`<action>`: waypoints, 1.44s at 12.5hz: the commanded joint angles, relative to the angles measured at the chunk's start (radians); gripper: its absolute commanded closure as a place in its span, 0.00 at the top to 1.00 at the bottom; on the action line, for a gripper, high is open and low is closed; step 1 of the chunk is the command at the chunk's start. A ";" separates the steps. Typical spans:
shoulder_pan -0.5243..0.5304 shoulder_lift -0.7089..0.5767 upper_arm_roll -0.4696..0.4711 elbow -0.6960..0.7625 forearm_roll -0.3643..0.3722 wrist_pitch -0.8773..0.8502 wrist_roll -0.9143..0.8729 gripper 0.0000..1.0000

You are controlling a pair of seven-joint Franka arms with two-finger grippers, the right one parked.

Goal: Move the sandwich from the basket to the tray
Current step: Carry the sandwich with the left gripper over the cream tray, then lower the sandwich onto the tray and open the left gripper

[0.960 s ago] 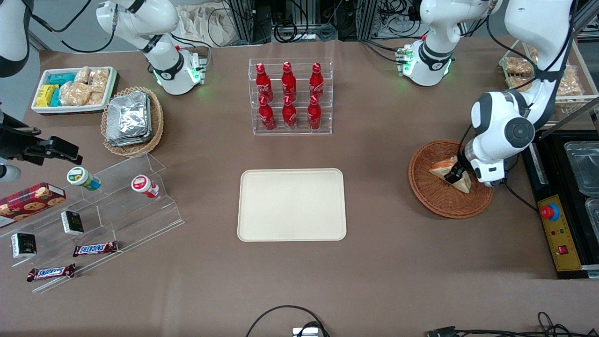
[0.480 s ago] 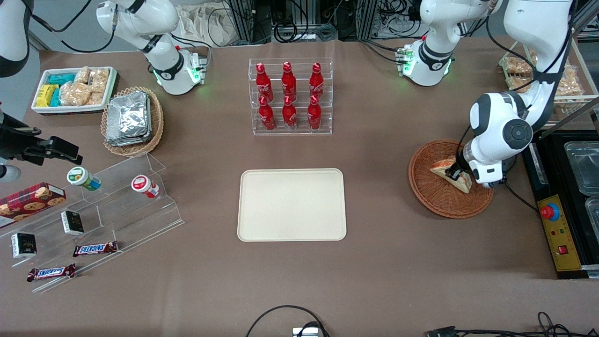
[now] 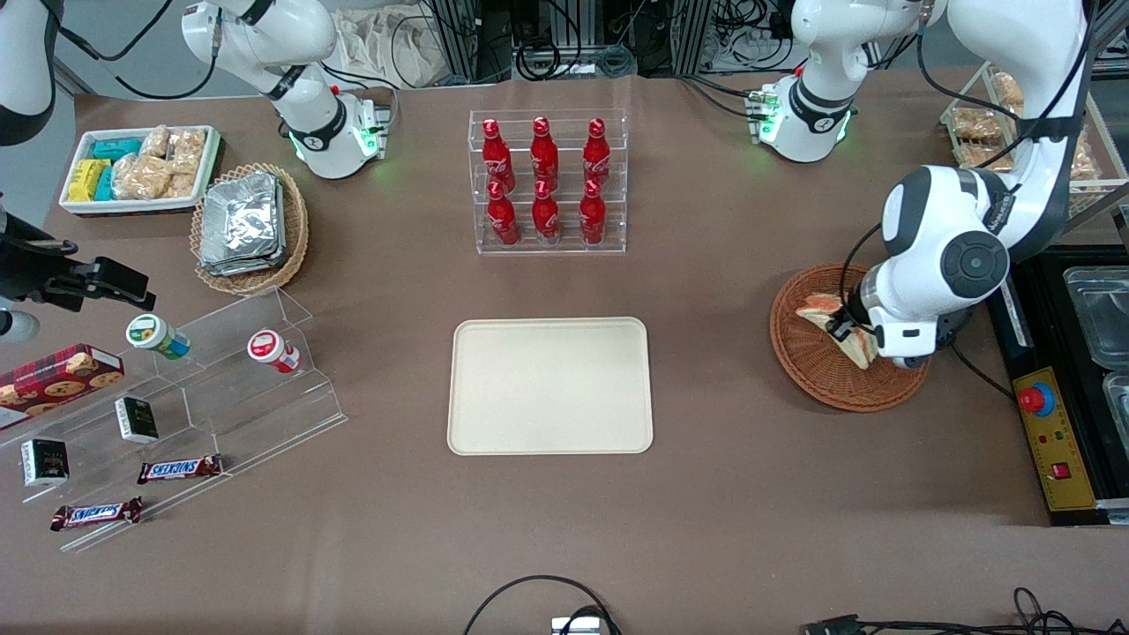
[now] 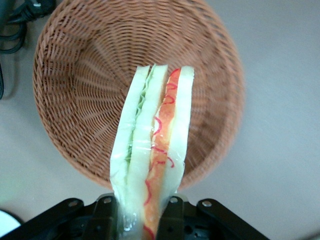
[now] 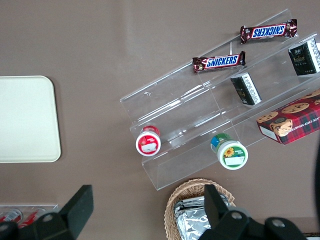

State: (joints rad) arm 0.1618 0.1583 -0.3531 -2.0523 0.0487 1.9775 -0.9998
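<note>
In the front view, the working arm's white wrist and bulky round joint cover the gripper almost entirely, so only a dark finger shows against the sandwich, and the arm also hides the side of the basket nearest the black control box. The sandwich is a pale triangular wedge with an orange-red edge, partly covered by that dark finger, and it sits over the basket's bowl; from this view it is hard to tell whether it touches the wicker. The wrist view is clearer: the gripper has its two black fingers pressed against the bread faces at the wedge's narrow end, holding the sandwich clamped edge-on, with its red and green filling lines facing the camera. The woven reddish-brown basket lies below it, seemingly apart from the wedge, and the sandwich's clamped tip is cut off at the frame edge. The arm reaches down from its base toward the working arm's end of the table, elbow bent, wrist pointing down over the basket. The cream tray lies flat at the table's middle, well apart from the basket, nearer the front camera than a clear rack of red bottles. Its corner also shows in the parked arm's view.
</note>
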 commanded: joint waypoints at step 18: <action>-0.481 0.684 -0.119 0.650 0.319 0.077 0.066 0.99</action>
State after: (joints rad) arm -0.3114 0.8381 -0.4773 -1.4360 0.3493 2.0680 -0.9482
